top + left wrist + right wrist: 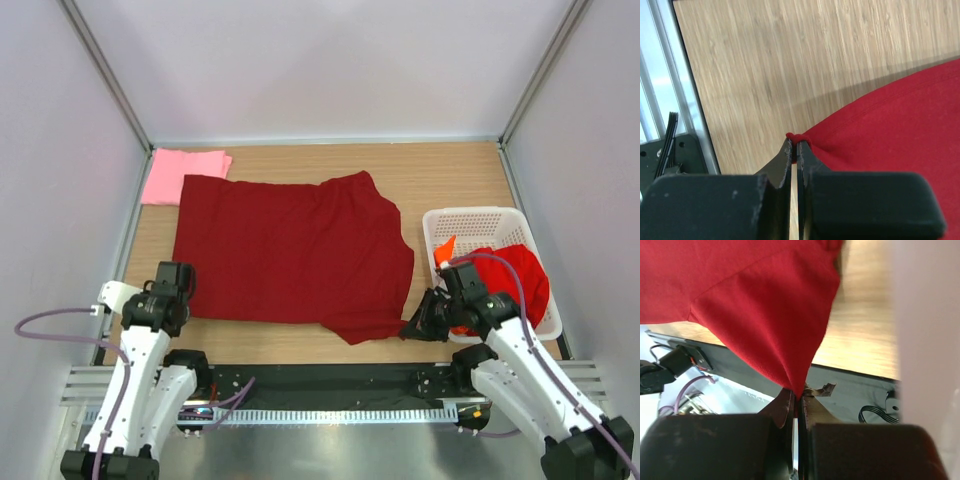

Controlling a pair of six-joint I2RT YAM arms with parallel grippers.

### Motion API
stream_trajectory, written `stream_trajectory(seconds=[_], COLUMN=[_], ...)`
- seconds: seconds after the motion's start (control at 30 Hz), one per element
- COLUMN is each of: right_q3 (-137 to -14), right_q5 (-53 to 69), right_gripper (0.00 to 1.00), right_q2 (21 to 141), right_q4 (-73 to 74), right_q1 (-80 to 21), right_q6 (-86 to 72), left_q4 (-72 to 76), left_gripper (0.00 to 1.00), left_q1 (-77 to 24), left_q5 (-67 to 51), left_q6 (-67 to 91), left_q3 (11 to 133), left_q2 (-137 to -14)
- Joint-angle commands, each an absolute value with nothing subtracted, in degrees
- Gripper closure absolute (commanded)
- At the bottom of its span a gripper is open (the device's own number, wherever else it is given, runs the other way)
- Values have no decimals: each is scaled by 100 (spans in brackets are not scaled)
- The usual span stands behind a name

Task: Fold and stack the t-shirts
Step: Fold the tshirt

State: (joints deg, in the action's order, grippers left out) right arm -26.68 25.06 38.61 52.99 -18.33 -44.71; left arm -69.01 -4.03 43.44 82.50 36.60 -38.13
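From above, the maroon shirt point(290, 255) lies spread nearly flat across the middle of the table point(450, 175), with a folded pink shirt point(185, 176) at the far left corner, just touching its far edge. On the right a basket point(470, 220) holds the red shirt point(520, 275) and a bit of the orange shirt point(446, 247). The left gripper point(183, 303) sits at the maroon shirt's near left corner and the right gripper point(418, 328) at its near right tip, which looks like a sleeve. In the left wrist view the fingers point(785, 160) are pinched tight on a small nub of maroon hem, held up above the wood. In the right wrist view the fingers point(785, 412) are likewise clamped on a point of cloth, which fans away from them in a taut wedge. I'd say this is the start of the first fold on the second shirt. Next, both arms would need to lift together and carry the near edge toward the far edge, level and evenly spaced, so the cloth lands without bunching
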Motion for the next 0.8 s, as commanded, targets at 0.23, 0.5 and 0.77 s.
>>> stream_trajectory(seconds=[0.23,0.5,0.77], right_q3=[-4410,-5097,-5668], right_q5=[2224,2250,2083], right_gripper=[99,99,99], right_q2=[6098,7337,7901], right_q4=[4456,3982,3920], right_q1=[-1846,-1846,-1828], right_q6=[-3499,-3375,-3261], left_q4=[-5608,-5598,-5581], left_gripper=[99,100,100], left_q1=[-369,-369,-360], left_q5=[4790,4808,4817], left_q6=[6900,6619,6346], left_q3=[3990,4947,5396], left_q2=[-5333,-7170,-8120])
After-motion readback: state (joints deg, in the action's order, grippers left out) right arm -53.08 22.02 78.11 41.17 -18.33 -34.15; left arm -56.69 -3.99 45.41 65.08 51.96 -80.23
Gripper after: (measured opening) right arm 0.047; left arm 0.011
